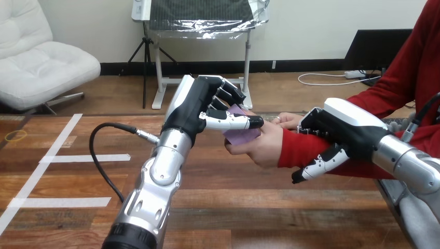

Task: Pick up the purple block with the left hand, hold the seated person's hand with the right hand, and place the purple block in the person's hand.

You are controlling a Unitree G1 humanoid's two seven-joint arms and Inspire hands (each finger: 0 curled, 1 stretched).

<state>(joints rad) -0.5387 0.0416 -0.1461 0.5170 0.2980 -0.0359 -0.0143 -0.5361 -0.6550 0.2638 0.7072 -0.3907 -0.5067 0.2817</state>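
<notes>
Reads as a robotics lab or test bench. The wooden table point(285, 207) is marked out with white tape strips point(83, 157): one long line is run along the table's left side, with short bars laid off it. A machine left hand point(193, 106) on a silver forearm is seen above the table's middle.

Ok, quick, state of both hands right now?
Left hand: shut on the purple block, over the person's hand.
Right hand: shut on the person's forearm.
</notes>
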